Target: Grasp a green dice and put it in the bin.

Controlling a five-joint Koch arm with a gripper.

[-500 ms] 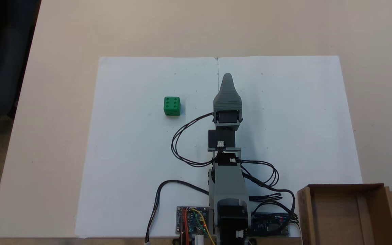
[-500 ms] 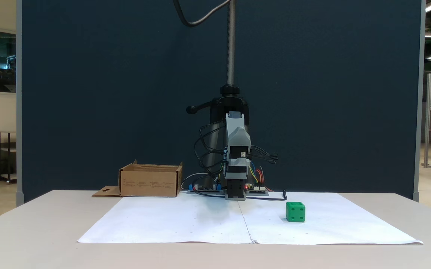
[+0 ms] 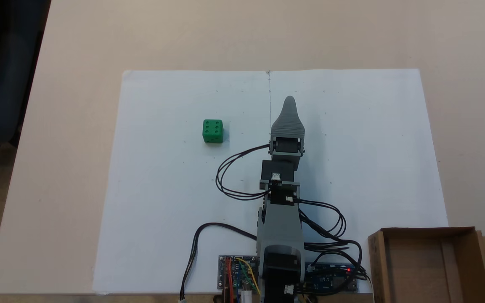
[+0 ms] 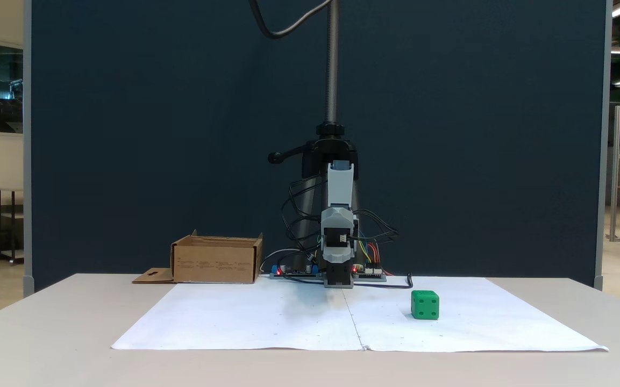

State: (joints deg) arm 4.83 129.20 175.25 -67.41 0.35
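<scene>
With the green dice point(image 3: 213, 131) resting left of centre on the white paper point(image 3: 162, 189) and the bin point(image 3: 427, 235) at lower right, we should swing the gripper point(image 3: 289, 101), whose jaw state we cannot tell, leftward above the dice, then open and descend squarely.

Arm's stretched straight forward from its base, folded low. The hand point(image 3: 289, 101) points ahead; can't tell its jaws apart.
</scene>
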